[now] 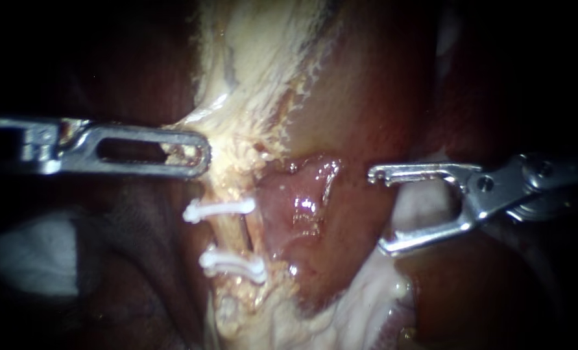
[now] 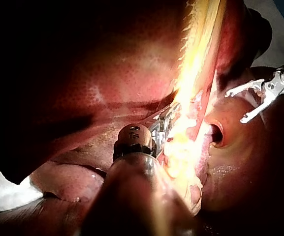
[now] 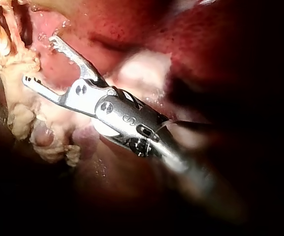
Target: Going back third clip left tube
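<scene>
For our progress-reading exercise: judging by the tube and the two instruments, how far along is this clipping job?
Done: three white clips cross the tube, an upper clip and two lower clips close together. In hand: the right instrument stands open and empty, clear of the tube, while the left instrument rests at the pale tissue above the clips. Left: only going back, with the third clip on the tube.
</scene>
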### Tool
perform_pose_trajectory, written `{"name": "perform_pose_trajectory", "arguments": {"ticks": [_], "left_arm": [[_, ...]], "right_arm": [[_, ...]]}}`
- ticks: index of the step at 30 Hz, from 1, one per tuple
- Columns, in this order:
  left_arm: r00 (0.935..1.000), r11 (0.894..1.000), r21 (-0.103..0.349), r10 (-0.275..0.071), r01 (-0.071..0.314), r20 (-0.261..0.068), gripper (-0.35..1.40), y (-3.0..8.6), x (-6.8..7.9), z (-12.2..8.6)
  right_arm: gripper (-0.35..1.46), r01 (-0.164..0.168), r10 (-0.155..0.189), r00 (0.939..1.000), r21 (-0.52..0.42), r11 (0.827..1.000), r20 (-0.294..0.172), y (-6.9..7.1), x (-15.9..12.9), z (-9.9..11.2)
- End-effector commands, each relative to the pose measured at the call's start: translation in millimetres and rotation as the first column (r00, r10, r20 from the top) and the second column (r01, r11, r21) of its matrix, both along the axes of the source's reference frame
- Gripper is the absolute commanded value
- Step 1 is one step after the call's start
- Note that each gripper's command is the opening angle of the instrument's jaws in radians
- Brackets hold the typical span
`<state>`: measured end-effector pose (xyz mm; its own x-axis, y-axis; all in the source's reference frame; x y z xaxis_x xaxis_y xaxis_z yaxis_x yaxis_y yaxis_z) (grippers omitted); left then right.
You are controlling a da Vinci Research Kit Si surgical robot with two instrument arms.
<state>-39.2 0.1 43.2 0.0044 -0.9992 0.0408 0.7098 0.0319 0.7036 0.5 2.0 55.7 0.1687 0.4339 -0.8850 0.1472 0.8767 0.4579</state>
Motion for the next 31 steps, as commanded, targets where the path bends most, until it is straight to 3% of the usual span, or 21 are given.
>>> {"name": "perform_pose_trajectory", "arguments": {"ticks": [1,8,16,31], "left_arm": [[1.0,1.0,-0.003,-0.002,0.002,-0.002,-0.35,-0.1,-0.3,0.3],[1.0,1.0,-0.013,-0.003,0.003,-0.001,-0.35,-0.9,-3.0,4.0],[0.9999,1.0,-0.007,0.002,-0.002,0.01,-0.35,-0.7,-6.3,6.5],[0.9999,1.0,-0.007,0.003,-0.003,0.01,-0.35,-0.7,-6.3,6.5]], "right_arm": [[0.6,0.001,-0.001,1.0,-0.006,1.0,-0.002,0.0,0.0,0.0],[0.6,0.001,-0.001,1.0,-0.013,1.0,-0.005,-0.1,0.0,0.0],[0.6,-0.001,0.001,1.0,-0.013,1.0,-0.006,-0.2,0.3,-0.1],[0.6,-0.002,0.002,0.9999,-0.018,1.0,-0.011,-0.4,0.6,-0.8]]}}
